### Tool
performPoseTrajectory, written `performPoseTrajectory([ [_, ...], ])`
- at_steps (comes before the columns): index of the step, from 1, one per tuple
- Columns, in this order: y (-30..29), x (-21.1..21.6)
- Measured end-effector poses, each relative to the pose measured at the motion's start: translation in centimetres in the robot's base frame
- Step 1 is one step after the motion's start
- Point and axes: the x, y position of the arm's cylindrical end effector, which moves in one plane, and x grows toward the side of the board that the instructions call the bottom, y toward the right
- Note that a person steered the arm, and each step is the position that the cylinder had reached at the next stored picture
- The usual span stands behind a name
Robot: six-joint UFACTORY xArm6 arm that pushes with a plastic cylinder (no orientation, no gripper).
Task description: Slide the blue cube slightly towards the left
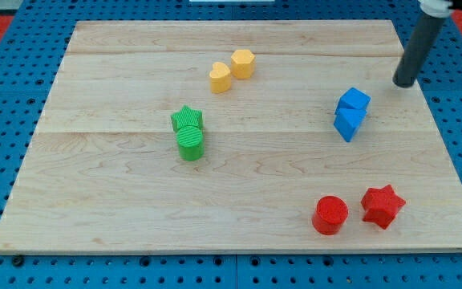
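A blue cube [354,101] sits right of centre on the wooden board [119,185], touching a second blue block [348,123] just below it. My tip [404,83] is the lower end of a dark rod coming down from the view's top right. It stands to the right of the blue cube and slightly above it, apart from it by a clear gap.
Two yellow blocks [231,70] lie near the top middle. A green star [187,119] touches a green cylinder [190,144] left of centre. A red cylinder [330,215] and a red star [382,205] lie at the bottom right. Blue pegboard surrounds the board.
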Motion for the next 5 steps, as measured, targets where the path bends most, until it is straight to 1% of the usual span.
performPoseTrajectory([
  [1, -1.7, 2.0],
  [2, -7.4, 2.0],
  [3, -9.6, 2.0],
  [4, -9.6, 2.0],
  [5, -10.1, 0.3],
])
